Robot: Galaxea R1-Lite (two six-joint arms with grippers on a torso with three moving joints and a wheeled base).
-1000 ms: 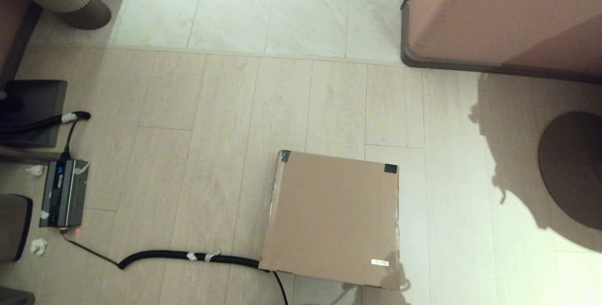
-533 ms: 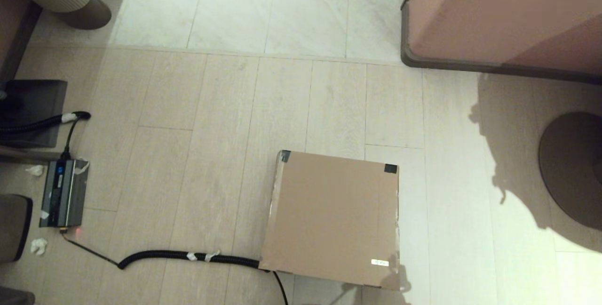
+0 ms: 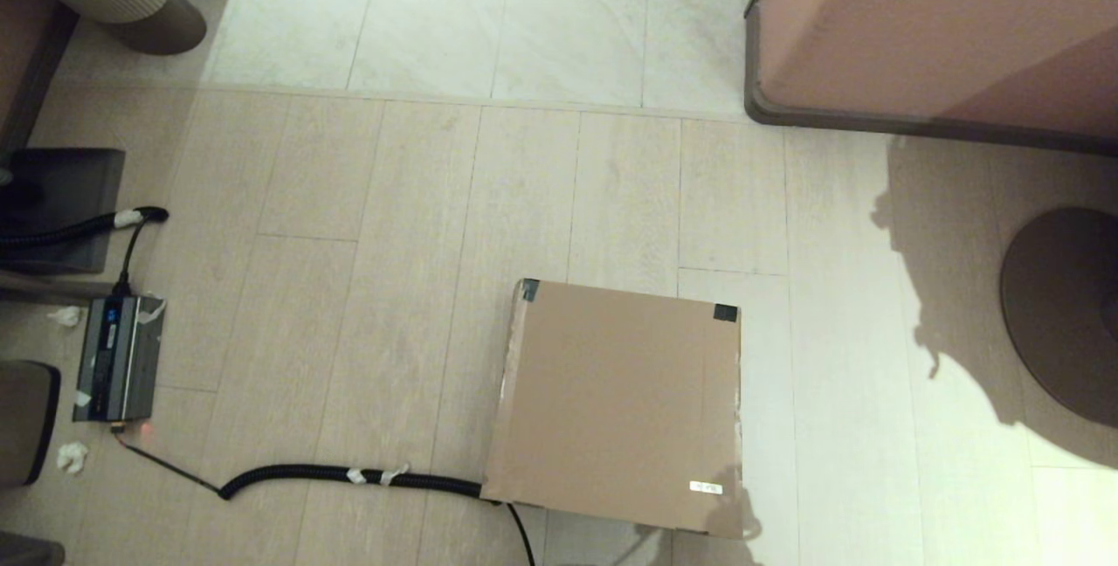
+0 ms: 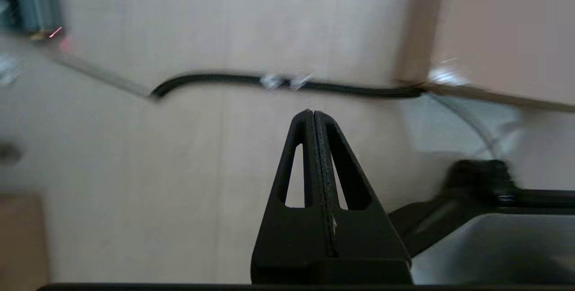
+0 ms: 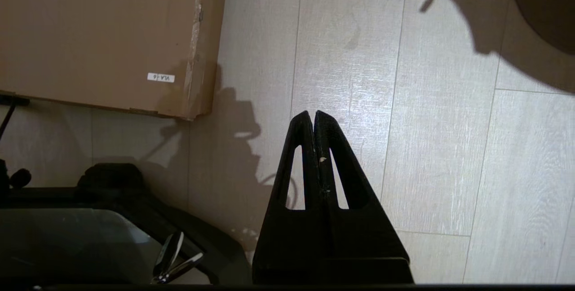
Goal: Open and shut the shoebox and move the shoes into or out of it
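On the pale plank floor (image 3: 376,304), head view: the shoebox (image 3: 616,404) sits low and a little right of centre, lid flat and closed. Black tape (image 3: 725,313) marks the two far lid corners; a small white label (image 3: 706,487) sits near the near right corner. No shoes in sight. A black ribbed cable (image 3: 349,476) runs along the floor from the left and meets the box's near left corner. Further left, a small grey device (image 3: 118,359) with a red light, crumpled paper scraps beside it. A large pinkish cabinet (image 3: 935,24) fills the upper right; a round dark base (image 3: 1061,313) lies at the right edge. Neither arm shows here.

Left wrist view: the left gripper (image 4: 313,113) hangs above bare floor, its two fingers pressed together, nothing between them. The cable (image 4: 278,82) crosses ahead of the tips and reaches the box corner (image 4: 494,35). View is blurred.

Right wrist view: the right gripper (image 5: 313,113) hangs over bare floor just beside the box's right side, fingers closed against each other, holding nothing. The box (image 5: 99,35) with its label (image 5: 161,77) lies apart from the tips. The round base (image 5: 546,3) shows at one corner, and the robot's dark base (image 5: 112,228) lies near the box's near edge.
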